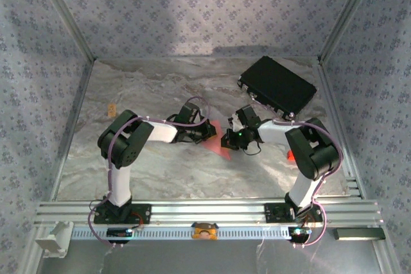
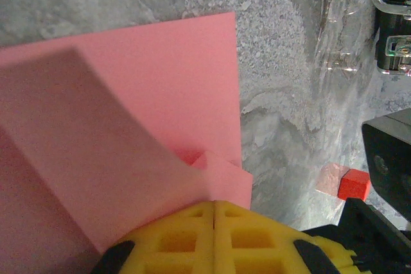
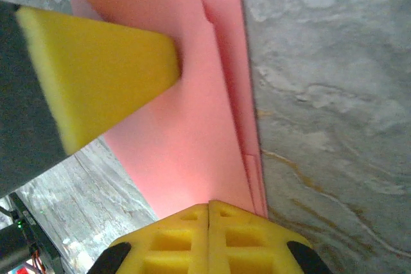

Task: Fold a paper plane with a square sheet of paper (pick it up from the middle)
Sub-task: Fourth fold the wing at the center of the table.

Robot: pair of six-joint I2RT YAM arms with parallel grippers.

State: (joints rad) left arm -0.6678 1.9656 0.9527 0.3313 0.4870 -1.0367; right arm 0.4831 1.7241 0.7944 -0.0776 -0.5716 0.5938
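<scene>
With both shut tight, my left claw (image 2: 213, 206) pinching a raised flap and my right claw (image 3: 210, 208) nipping the folded edge of the thin salmon-pink square sheet of paper (image 2: 160, 81) mid-way across the grey marbled table (image 1: 160, 171), any uneven pull could tear it or skew the crease.

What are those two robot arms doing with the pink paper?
They are folding it into a paper plane. The left claw is pinched shut on a lifted flap of the pink paper, and the right claw is pinched shut on its edge. The paper has some folds in it, but it is not a plane yet. A black case lies at the back.
</scene>
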